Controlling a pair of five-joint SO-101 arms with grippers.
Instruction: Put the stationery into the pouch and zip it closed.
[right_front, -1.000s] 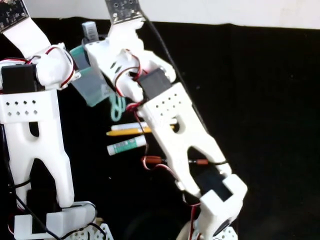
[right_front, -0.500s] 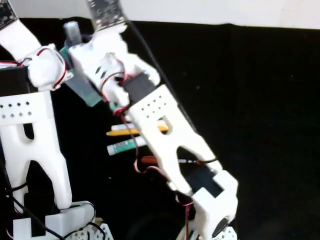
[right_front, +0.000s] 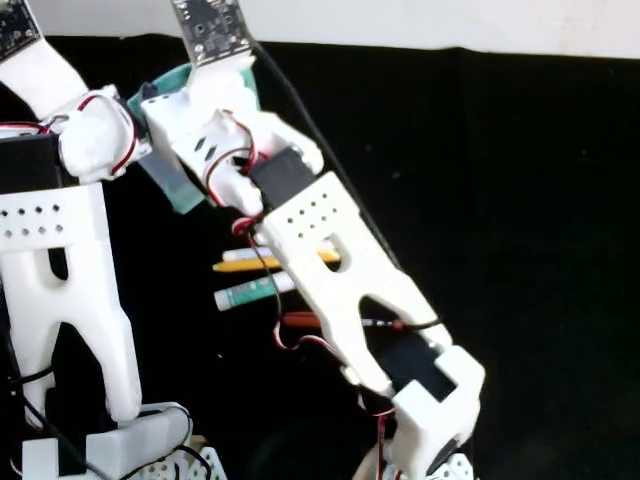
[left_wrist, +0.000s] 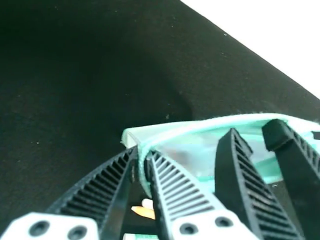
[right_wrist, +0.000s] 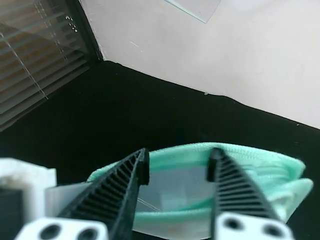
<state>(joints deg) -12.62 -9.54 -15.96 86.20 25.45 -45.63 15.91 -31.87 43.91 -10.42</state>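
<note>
- The bench is covered in black cloth (a pale wall runs along its far edge).
- The right arm leans from its base at the near edge diagonally toward the far left. Its elbow is raised and its wrist is bent down over the pouch.
- The left arm stands nearly upright at the left side, and its upper link angles in toward the same spot.
- The pouch is teal with a clear panel. It sits between the two arm heads at the far left of the bench, beyond the pens, with its top edge gaping.
- The left claw is pinched nearly closed on one end of the pouch, and the teal rim is caught between the ribbed fingers.
- The right claw has its jaws spread apart with the tips at the rim of the pouch. I cannot tell whether it grips the fabric (one finger may be inside the mouth).
- The yellow pen lies on the bench under the right arm, with a white pen just beyond it.
- The marker, green and white, lies just nearer than the yellow pen and roughly parallel to it.
- The orange pen lies nearest of the four and is partly hidden by the arm.
</note>
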